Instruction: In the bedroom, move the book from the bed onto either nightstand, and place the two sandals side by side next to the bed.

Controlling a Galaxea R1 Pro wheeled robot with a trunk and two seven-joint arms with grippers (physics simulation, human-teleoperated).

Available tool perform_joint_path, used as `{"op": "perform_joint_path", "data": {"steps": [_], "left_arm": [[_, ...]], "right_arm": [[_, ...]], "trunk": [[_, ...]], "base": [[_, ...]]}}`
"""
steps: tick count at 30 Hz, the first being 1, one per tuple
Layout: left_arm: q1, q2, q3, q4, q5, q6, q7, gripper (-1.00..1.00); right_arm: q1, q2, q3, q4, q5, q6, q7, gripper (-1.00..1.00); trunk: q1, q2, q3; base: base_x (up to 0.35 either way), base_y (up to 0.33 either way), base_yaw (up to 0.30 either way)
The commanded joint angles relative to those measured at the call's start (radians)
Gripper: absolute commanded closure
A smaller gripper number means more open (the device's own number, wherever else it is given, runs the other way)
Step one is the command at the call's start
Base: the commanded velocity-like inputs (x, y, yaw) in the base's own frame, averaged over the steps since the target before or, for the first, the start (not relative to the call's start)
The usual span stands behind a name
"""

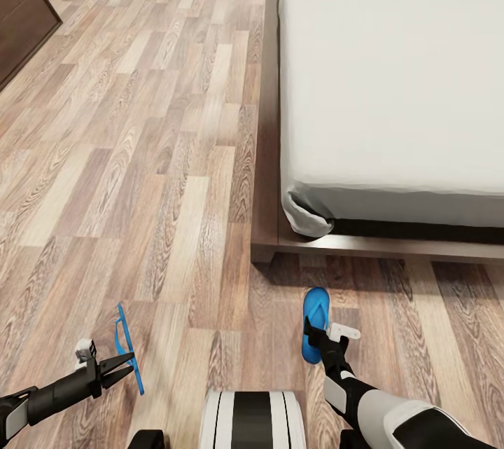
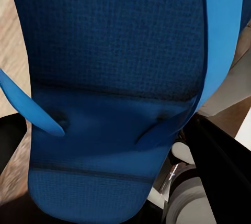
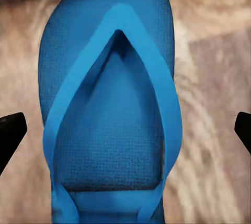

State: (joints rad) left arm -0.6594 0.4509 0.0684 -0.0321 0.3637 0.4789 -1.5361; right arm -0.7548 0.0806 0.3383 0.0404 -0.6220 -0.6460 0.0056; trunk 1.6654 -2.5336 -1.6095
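From the head view, the bed [image 1: 392, 71] fills the upper right with its dark frame corner ending just beyond a blue sandal flat on the floor [image 1: 140, 155], broad bare planks lie open to the left, and the left gripper [image 1: 128, 363] grips a second sandal [image 1: 128, 345] held on edge. The left wrist view shows that held sandal's sole [image 2: 115, 77] pressed close between the fingers. The right wrist view shows the flat sandal [image 3: 110, 114] lying strap-up on the planks, with the right gripper [image 3: 125, 130] fingers [image 3: 10, 130] spread wide, clear of it

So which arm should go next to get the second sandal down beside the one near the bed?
Left, probably. The left gripper holds a blue sandal on edge above the floor, while the right gripper hangs open over the other sandal, which lies flat by the bed frame.
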Motion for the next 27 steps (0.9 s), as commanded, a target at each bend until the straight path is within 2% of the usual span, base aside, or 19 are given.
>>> {"op": "perform_joint_path", "data": {"steps": [1, 27], "left_arm": [[0.0, 0.0, 0.007, 0.0, -0.008, 0.01, -0.004, 1.0], [0.0, 0.0, 0.008, 0.0, -0.008, 0.016, -0.003, 1.0]], "right_arm": [[-0.001, 0.001, 0.008, 0.004, -0.007, -0.005, 0.001, -1.0], [-0.001, 0.001, 0.008, 0.004, -0.007, -0.003, 0.001, -1.0]], "trunk": [[0.0, 0.0, -0.001], [0.0, 0.0, -0.001]], "base": [[0.0, 0.0, 0.0], [0.0, 0.0, 0.0]]}}
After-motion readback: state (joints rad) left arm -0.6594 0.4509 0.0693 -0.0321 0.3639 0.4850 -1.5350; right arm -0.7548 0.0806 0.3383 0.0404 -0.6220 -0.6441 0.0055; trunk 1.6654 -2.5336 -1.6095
